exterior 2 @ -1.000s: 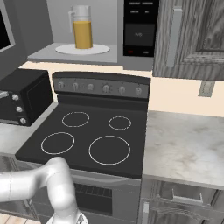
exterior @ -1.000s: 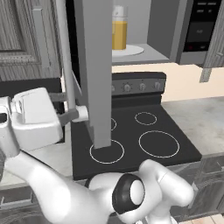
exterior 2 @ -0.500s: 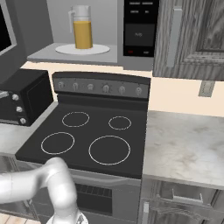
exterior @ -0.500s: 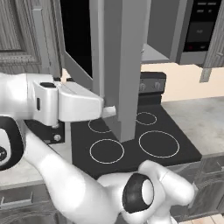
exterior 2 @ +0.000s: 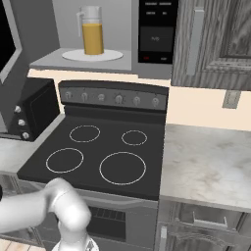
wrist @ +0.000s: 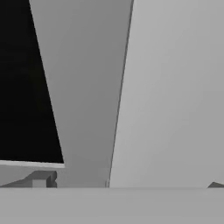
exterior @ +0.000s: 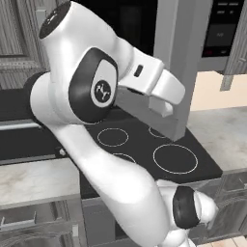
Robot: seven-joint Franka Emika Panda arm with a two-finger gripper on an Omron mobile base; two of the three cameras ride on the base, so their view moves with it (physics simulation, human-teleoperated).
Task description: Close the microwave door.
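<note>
Nearest in the left base view: white arm filling the frame's centre and left, two-finger gripper (exterior: 166,107) at centre right, pressed against the large flat grey microwave door with black glass window (exterior: 176,62). Finger spread hidden against the panel; cannot tell whether wide or narrow, nothing visibly held.

Hand view: one dark fingertip (wrist: 41,179) at lower left, door's grey frame just ahead, black glass at left, paler grey face on the right half.

Below the door: black glass stovetop with four white burner rings (exterior 2: 105,152). Small black toaster oven with round knobs (exterior 2: 32,110) at left edge of the right base view, pale marble counter (exterior 2: 211,164) at right.

Farthest: wide grey microwave box with black button panel (exterior 2: 155,34) down the right side, cavity exposed, jug of orange juice (exterior 2: 91,34) on the round white turntable plate (exterior 2: 91,55).

Progress estimate: door partly swung, standing edge-on over the stove, well short of the front face. Remaining: push through the rest of the arc until flush with the box.
</note>
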